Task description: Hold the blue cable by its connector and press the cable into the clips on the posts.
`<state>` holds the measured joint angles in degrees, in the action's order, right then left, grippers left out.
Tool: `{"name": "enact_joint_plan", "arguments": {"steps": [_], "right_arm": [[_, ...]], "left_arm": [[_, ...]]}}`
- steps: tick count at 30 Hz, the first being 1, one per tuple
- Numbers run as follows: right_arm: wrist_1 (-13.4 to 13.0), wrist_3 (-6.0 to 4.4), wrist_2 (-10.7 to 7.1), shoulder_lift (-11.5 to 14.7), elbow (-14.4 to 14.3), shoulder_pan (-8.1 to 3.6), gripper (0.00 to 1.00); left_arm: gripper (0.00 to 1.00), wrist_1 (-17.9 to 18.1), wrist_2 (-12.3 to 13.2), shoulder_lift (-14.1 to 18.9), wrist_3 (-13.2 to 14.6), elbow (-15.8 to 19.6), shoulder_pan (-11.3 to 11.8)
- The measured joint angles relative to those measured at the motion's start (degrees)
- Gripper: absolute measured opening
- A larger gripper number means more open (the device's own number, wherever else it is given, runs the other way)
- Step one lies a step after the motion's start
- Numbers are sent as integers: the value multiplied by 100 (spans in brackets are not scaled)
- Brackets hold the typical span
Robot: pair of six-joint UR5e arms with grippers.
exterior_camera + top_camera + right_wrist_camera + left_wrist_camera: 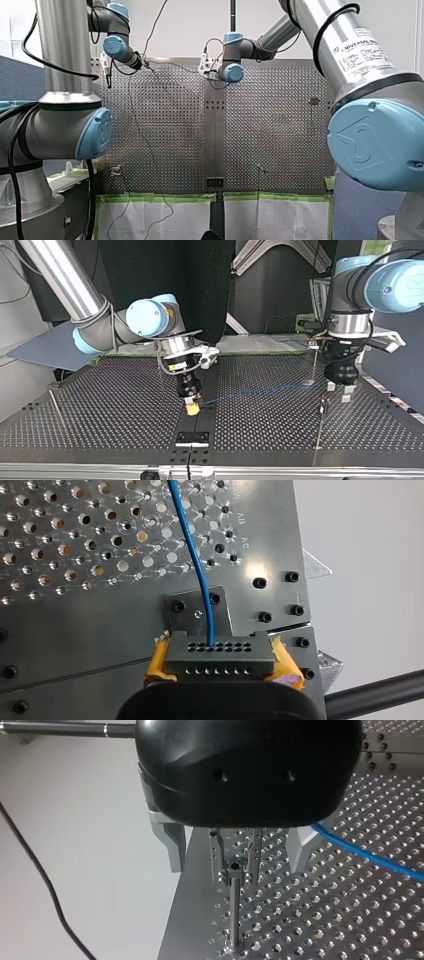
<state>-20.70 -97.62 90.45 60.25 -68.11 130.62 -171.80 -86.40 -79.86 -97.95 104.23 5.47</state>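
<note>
Right gripper (220,666): clamps grey perforated connector (220,654) of thin blue cable (197,565)
Left gripper (235,849): fingers wide apart, empty, slim metal post (234,915) ahead

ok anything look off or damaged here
Only the yellow pads of my right claw, clamped on the connector, look frayed at their edges. The blue cable leaves it without a kink.

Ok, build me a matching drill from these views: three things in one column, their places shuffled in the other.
1. connector
2. blue cable
3. post

A. stands upright ahead of my left gripper, which is open
B. clamped in my right gripper, between yellow pads
C. runs from the connector over the perforated table

Pairs: 1-B, 2-C, 3-A.
</note>
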Motion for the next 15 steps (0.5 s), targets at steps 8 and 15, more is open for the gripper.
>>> {"name": "enact_joint_plan", "arguments": {"steps": [8, 15], "right_arm": [[44, 12, 30, 0, -4, 3, 0], [71, 37, 51, 0, -5, 2, 0]], "left_arm": [[100, -12, -56, 9, 333, 4, -43], [100, -12, -84, 14, 581, 3, -69]]}}
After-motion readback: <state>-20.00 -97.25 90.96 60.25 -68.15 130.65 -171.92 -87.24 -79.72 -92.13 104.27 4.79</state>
